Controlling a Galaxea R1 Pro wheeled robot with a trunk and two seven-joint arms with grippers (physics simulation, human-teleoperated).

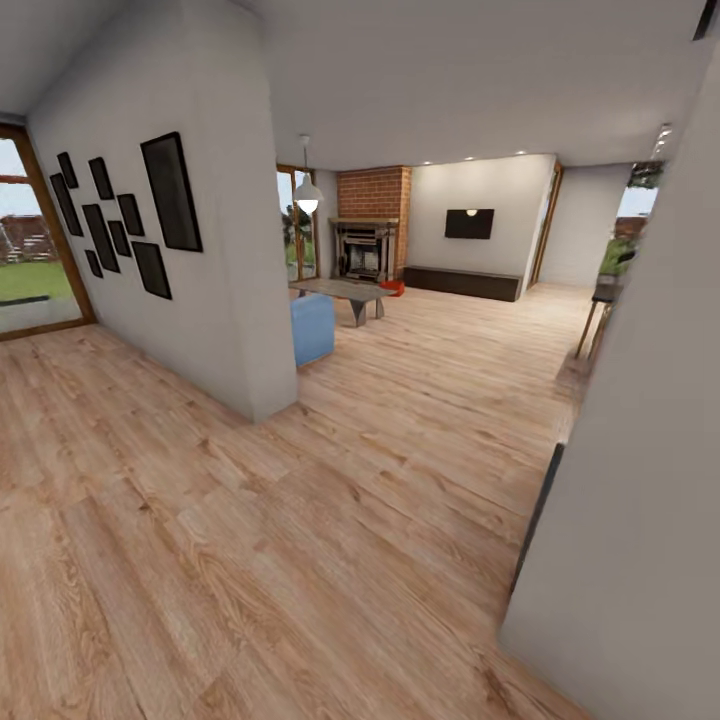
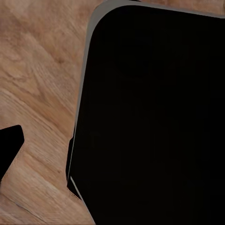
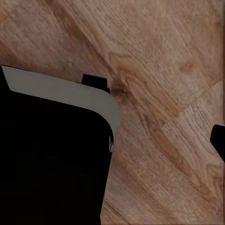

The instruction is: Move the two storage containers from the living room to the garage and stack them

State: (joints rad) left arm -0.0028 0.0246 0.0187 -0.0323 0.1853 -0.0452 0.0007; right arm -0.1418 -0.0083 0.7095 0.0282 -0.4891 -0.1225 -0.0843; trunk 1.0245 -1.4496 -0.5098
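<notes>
Pincer state: can't tell for either arm; wrist cams see plank floor point(image 2: 37, 70). 1 orange-red container point(image 1: 393, 288) sits far off beside fireplace point(image 1: 364, 248). Drive straight in, skirt blue sofa point(image 1: 312, 328).

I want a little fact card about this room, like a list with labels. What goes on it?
Floor: light wood planks
Near wall: pale partition wall with a cluster of black picture frames
Behind the partition: blue sofa corner, low grey coffee table
Far end: brick fireplace, dark wall TV, long dark low cabinet
Orange-red thing: small shape on the floor by the fireplace, too far off to name surely
Light: hanging lamp
Outside: grass through glass doors
Grippers: cannot tell open or shut
</notes>
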